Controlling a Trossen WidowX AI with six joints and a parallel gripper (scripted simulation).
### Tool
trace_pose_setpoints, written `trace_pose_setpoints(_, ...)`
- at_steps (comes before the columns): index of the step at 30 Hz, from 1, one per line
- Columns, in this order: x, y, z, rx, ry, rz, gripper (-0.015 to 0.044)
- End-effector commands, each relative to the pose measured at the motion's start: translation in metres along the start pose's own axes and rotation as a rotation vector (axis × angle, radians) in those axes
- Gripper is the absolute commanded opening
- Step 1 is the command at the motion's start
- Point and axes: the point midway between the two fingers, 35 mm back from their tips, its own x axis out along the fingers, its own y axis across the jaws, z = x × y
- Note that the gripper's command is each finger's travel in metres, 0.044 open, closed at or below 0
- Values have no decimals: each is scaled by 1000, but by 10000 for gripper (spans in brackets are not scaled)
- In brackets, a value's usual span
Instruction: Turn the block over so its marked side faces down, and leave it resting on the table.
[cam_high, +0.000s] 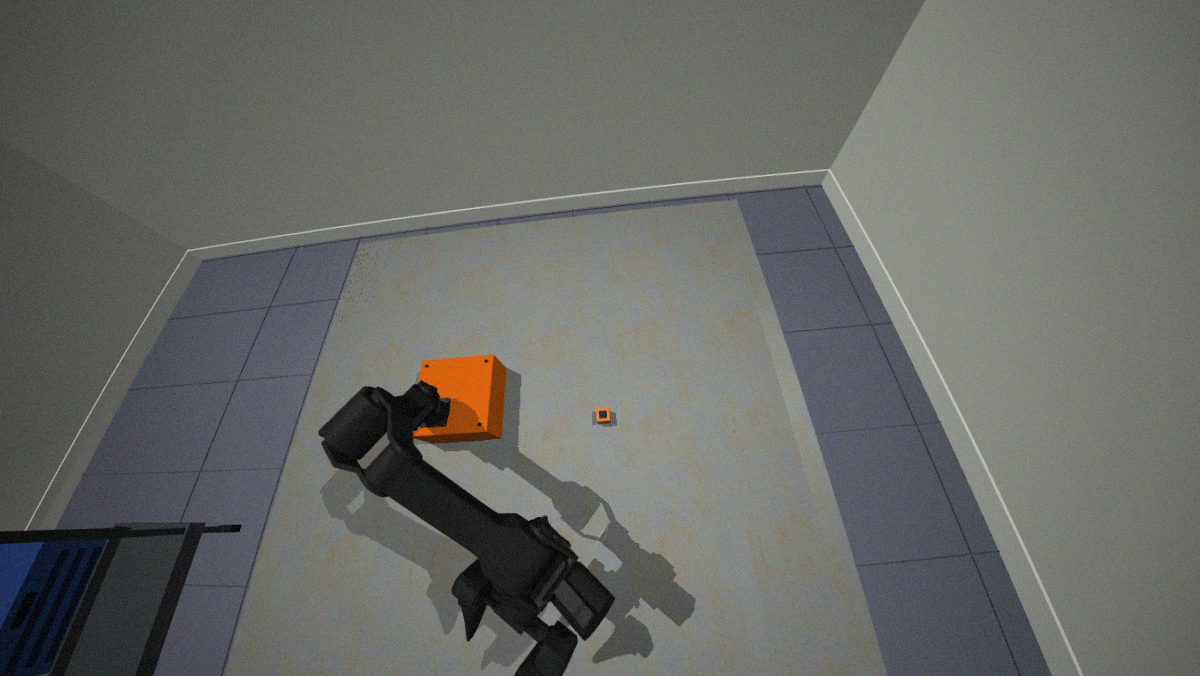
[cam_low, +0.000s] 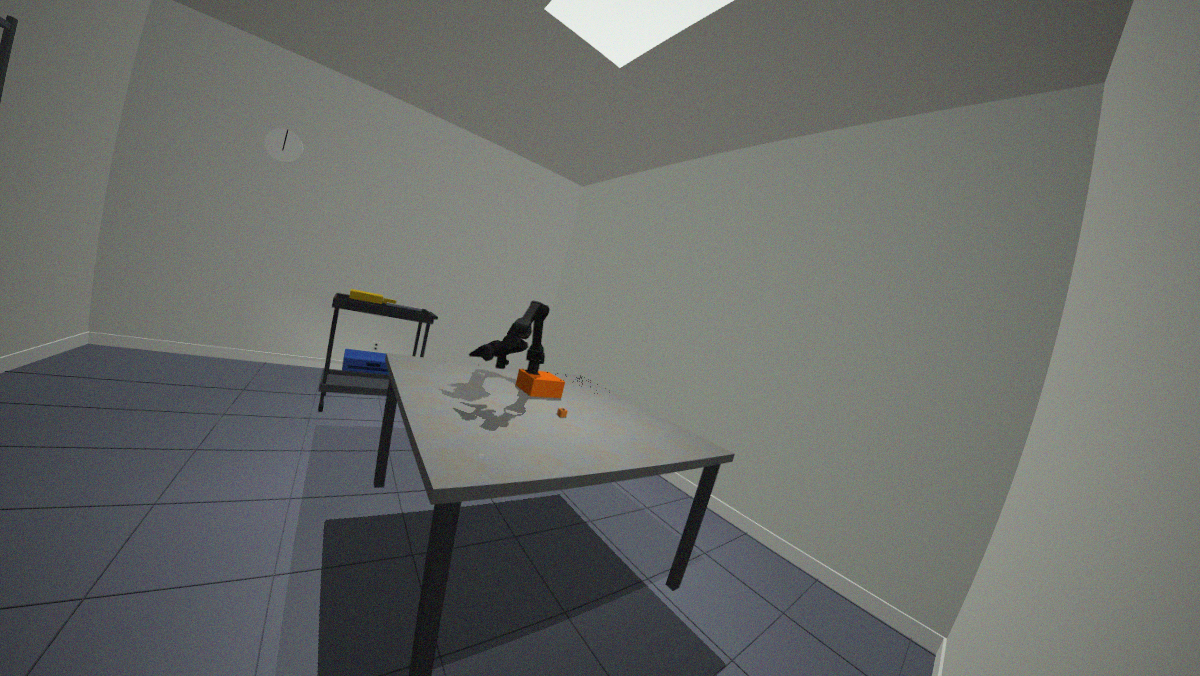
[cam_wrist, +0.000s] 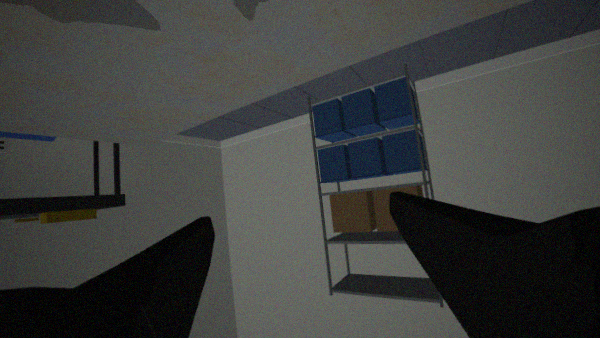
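A small orange block (cam_high: 602, 414) (cam_low: 562, 411) rests on the grey table (cam_high: 688, 352) (cam_low: 587, 453), and its dark marked side faces up. My gripper (cam_high: 505, 644) (cam_low: 484, 348) (cam_wrist: 302, 214) is open and empty. It hangs well above the table, far from the block, on the other side of the arm's orange base box (cam_high: 466, 387) (cam_low: 540, 383). In the wrist view the fingers point out at the room, and the block does not show there.
A dark cart (cam_low: 382, 309) (cam_high: 125, 579) with a blue box and a yellow item stands off the table's far end. A metal rack (cam_wrist: 370, 190) with blue bins and brown boxes stands against the wall. The table edges drop to a tiled floor.
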Motion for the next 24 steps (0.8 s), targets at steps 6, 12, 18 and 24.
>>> trace_pose_setpoints(6,-50,-17,50,231,-230,-103,440)
trace_pose_setpoints(12,-128,-19,116,497,-570,-89,440)
trace_pose_setpoints(18,-209,6,171,692,-864,93,440)
trace_pose_setpoints(24,-278,46,209,809,-1034,366,440)
